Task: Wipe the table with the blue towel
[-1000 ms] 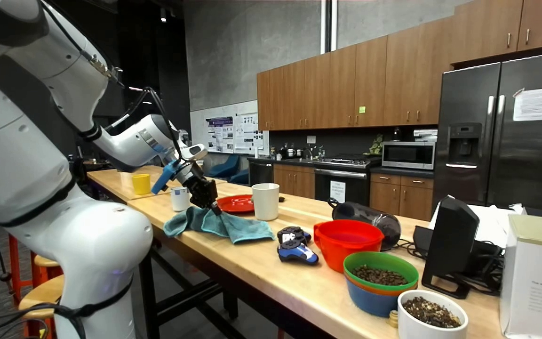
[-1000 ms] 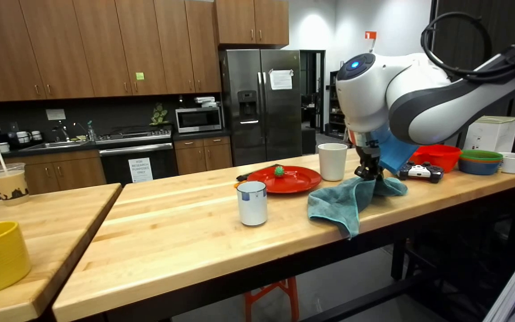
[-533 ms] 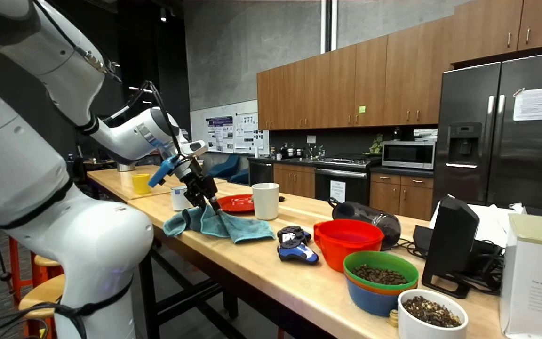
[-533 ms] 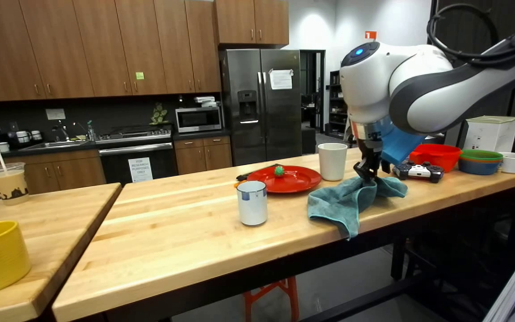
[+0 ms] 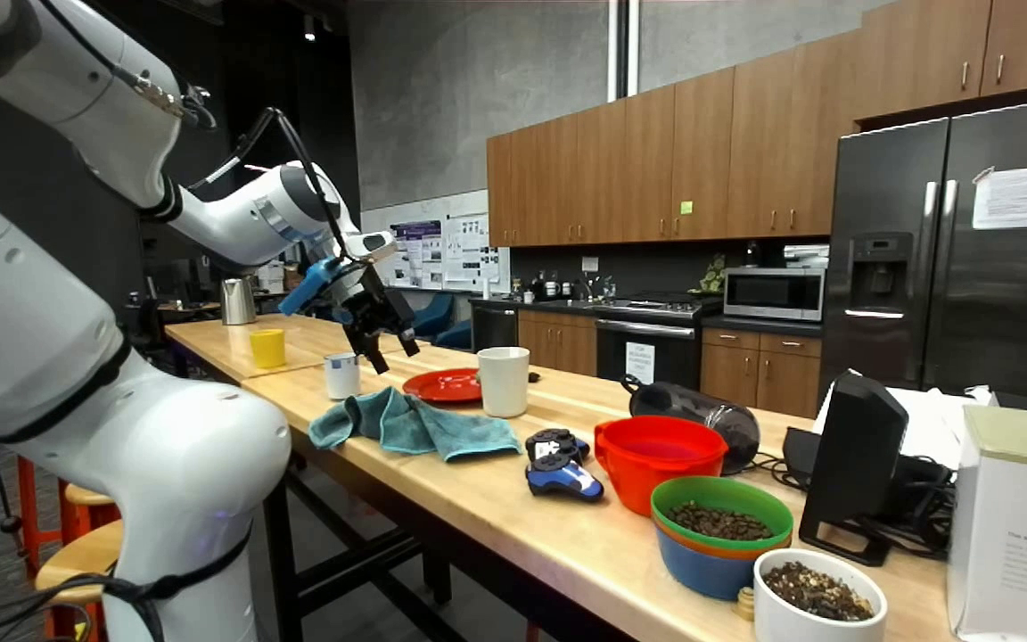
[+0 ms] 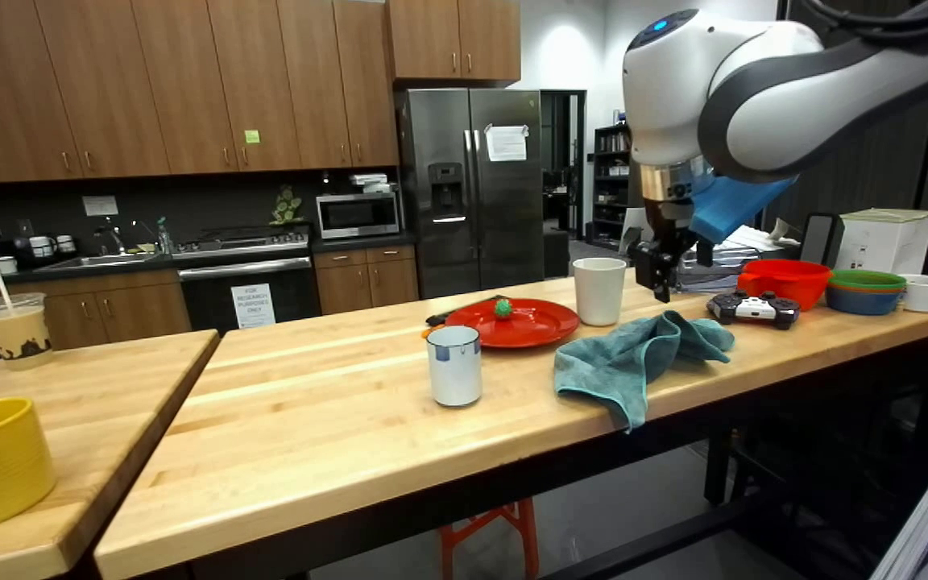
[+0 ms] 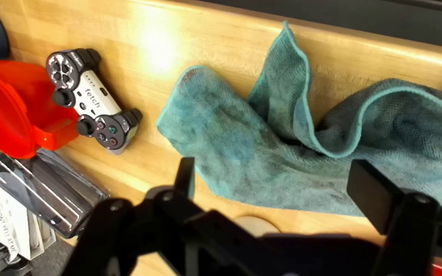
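Note:
The blue towel [image 7: 267,165], a teal cloth, lies crumpled on the wooden table [image 6: 311,435]. One corner of the towel [image 6: 629,362] hangs slightly over the front edge, and a fold rises in its middle. My gripper [image 5: 395,354] is raised above the towel [image 5: 415,426] in both exterior views, not touching it. In the wrist view the jaws stand wide apart with nothing between them; the towel shows below and beyond the fingers [image 7: 372,191].
Near the towel are a red plate [image 6: 540,326] with a green ball, a tall white cup [image 5: 504,383], a white-blue mug [image 6: 454,366] and a game controller [image 7: 90,99]. Beyond stand a red bowl [image 5: 656,459], stacked bowls [image 5: 720,535] and a dark pitcher [image 5: 701,415] on its side.
A second ago the jaws were closed on the towel. They have opened and let it go, and the gripper has risen clear. The towel stays where it was, its fold standing up.

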Tool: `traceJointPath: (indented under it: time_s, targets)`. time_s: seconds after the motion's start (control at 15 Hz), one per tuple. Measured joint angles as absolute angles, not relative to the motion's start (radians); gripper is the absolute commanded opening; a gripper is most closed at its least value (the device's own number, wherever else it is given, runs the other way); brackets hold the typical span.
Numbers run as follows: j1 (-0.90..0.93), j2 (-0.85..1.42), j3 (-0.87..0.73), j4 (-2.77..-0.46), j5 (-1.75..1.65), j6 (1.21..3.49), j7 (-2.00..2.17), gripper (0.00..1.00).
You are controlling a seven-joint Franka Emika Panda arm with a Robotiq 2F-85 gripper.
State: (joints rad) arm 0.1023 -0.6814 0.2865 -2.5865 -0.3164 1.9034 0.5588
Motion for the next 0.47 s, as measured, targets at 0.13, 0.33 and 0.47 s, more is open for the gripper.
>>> traceJointPath:
  time_s: [0.13, 0.33, 0.47]
  targets:
    - [0.1, -0.694, 0.281, -2.564, -0.309, 1.884, 0.547, 1.0]
    - [0.093, -0.708, 0.273, -2.541, -0.3, 1.878, 0.538, 1.0]
    - [0.091, -0.715, 0.271, -2.538, -0.299, 1.878, 0.536, 1.0]
